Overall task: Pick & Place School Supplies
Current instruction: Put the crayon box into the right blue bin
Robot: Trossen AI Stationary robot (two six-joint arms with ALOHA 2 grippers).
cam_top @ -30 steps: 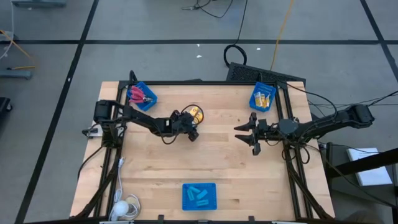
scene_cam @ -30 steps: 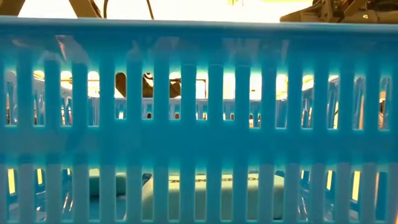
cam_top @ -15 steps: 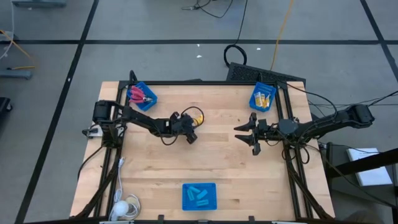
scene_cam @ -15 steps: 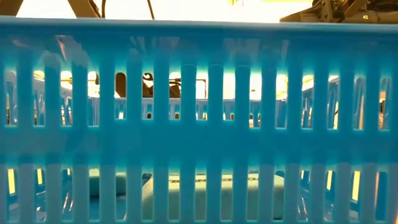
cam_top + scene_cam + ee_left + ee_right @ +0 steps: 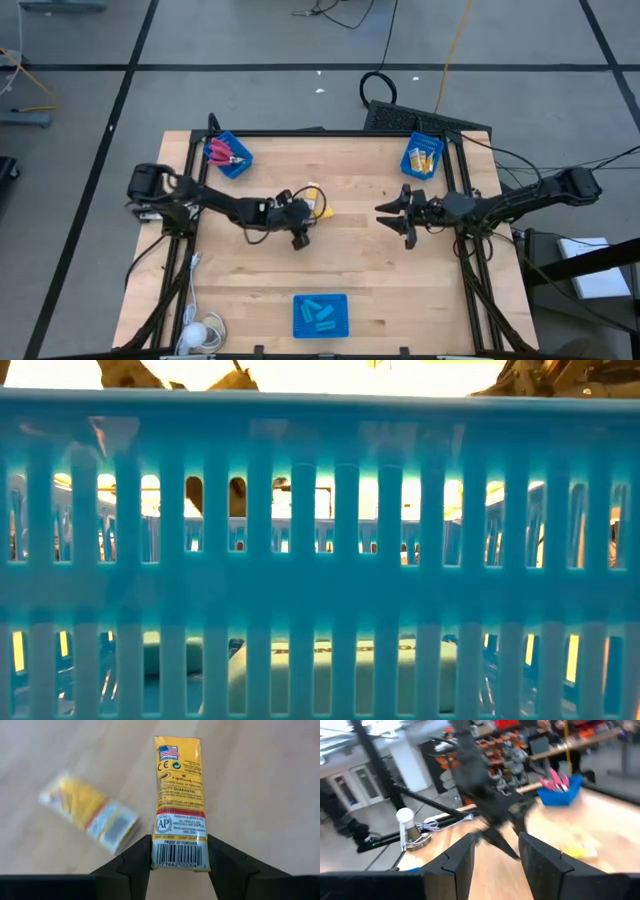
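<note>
Left gripper (image 5: 300,232) closing on a yellow pack (image 5: 180,802), clamping it by the barcode end between both fingers (image 5: 131,865), at centre-left of the high view; pack standing lengthwise out past the fingertips in the left wrist view. Right gripper (image 5: 393,217) waiting at centre-right of the high view, fingers partly open and carrying nothing.

Judging the step: pick apparently completed, carry stage pending. Next move likely calling for a lift clear of the wood and a transfer to the blue bin (image 5: 422,155) at upper right of the high view, already containing yellow packs.

Noting surroundings, largest first: wooden table (image 5: 360,280); blue bin (image 5: 320,316) at bottom centre holding light-blue pieces (image 5: 318,308), its slatted wall (image 5: 320,560) filling the low view; blue bin (image 5: 228,155) at upper left holding pink-handled scissors (image 5: 224,153); second yellow pack (image 5: 89,813) lying loose on the wood just beside the held one, not yet collected.

Handover: right gripper sitting roughly between the held pack and the upper-right bin, probably taking the pack from the left gripper next.
</note>
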